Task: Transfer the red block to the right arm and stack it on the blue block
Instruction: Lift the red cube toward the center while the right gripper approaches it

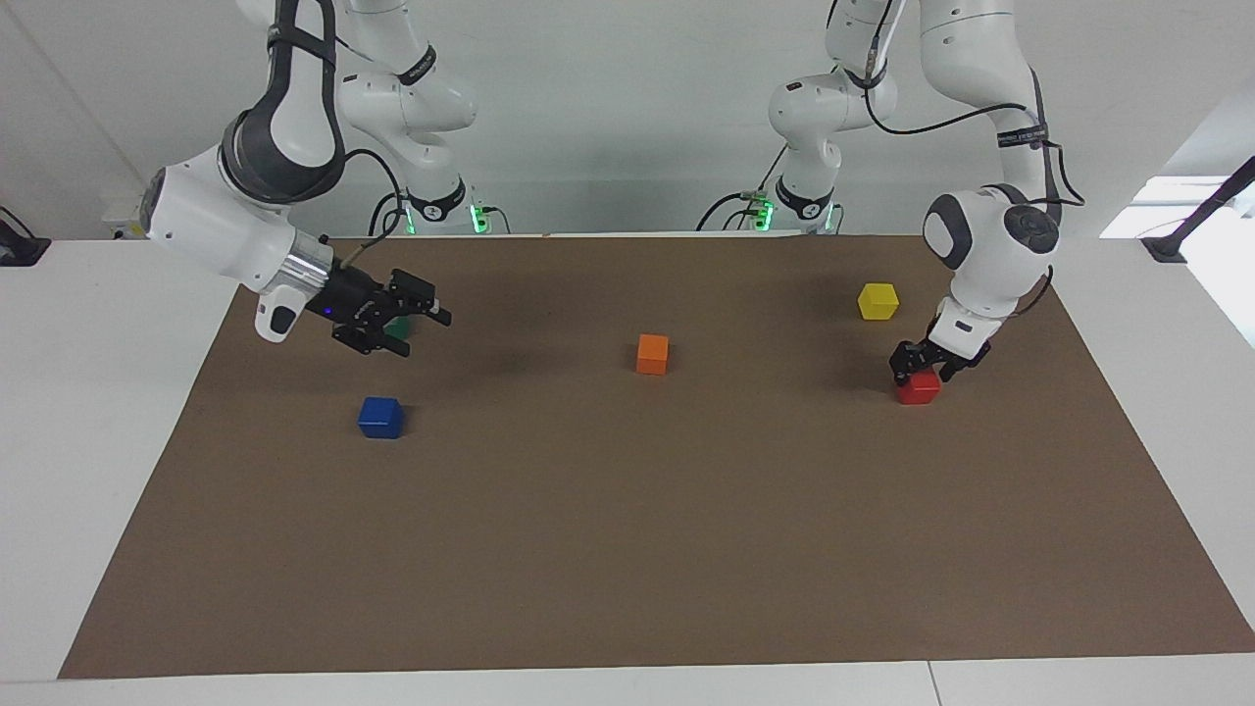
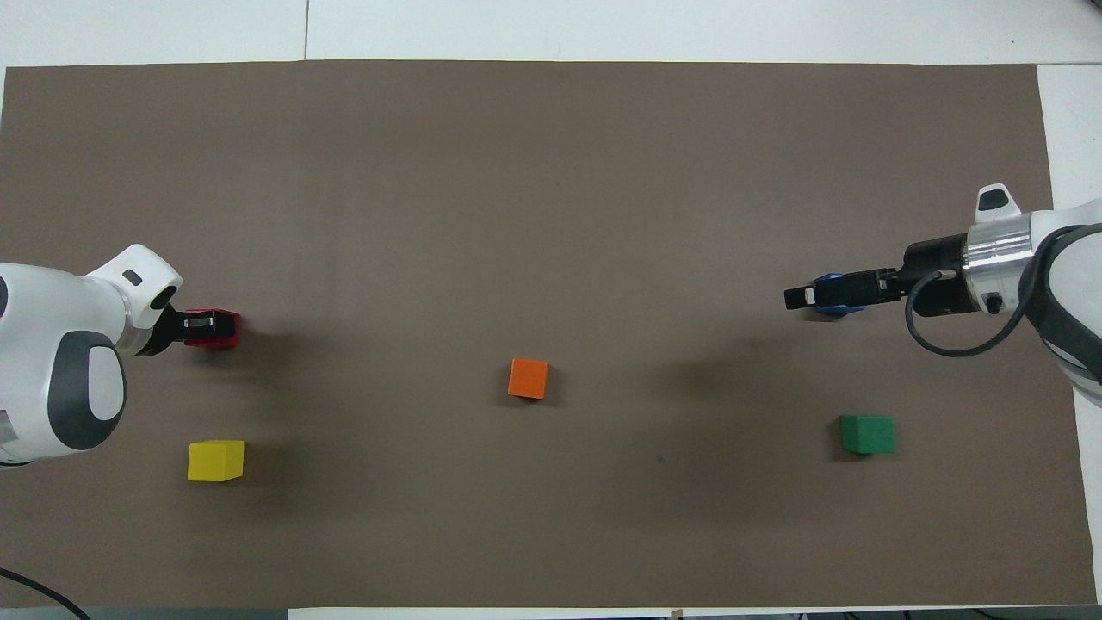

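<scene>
The red block rests on the brown mat toward the left arm's end of the table. My left gripper is down on it, its fingers starting to close on the block's sides. The blue block sits on the mat toward the right arm's end. My right gripper, with its blue light, hangs open and empty in the air, tilted along the table. From overhead it covers most of the blue block; in the facing view it is well above the mat.
A green block lies nearer the robots than the blue one, mostly hidden by the right gripper in the facing view. An orange block sits mid-mat. A yellow block lies nearer the robots than the red one.
</scene>
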